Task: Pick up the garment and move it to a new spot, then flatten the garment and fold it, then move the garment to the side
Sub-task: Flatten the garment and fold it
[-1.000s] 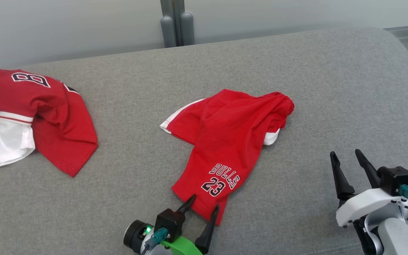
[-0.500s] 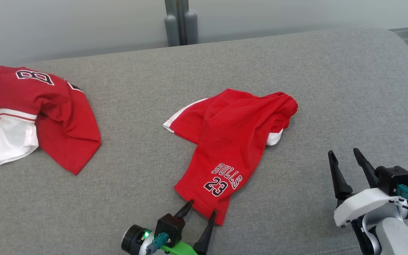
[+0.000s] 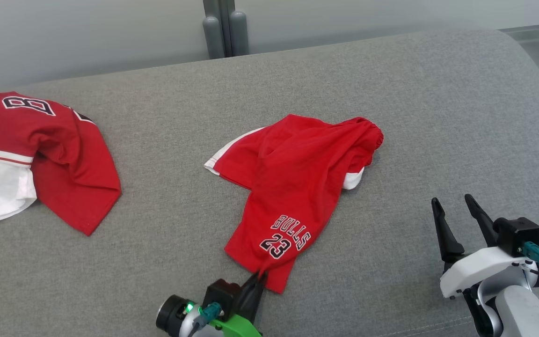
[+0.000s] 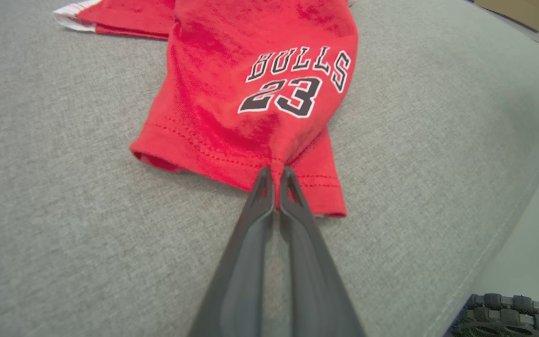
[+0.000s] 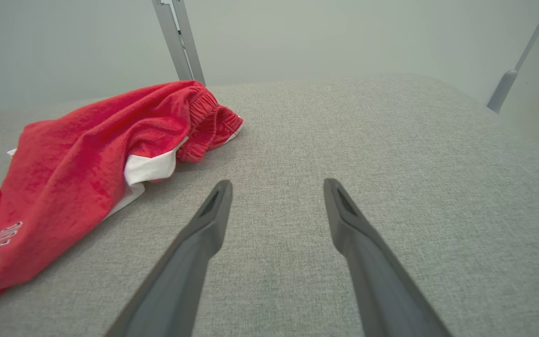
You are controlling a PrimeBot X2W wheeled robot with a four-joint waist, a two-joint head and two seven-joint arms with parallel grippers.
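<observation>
Left gripper (image 4: 275, 174) held low, pinched onto hem of red shorts (image 4: 213, 107) | shorts seen crumpled beyond fingertips, hem apparently puckered | right gripper (image 5: 276, 185) held spread

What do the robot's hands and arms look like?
The left gripper and right gripper have two long, pointy dark fingers, a black box and a teal plug. The left one sits on a bright green part with a green light. The right one has a white shell and pale grey forearm.
</observation>
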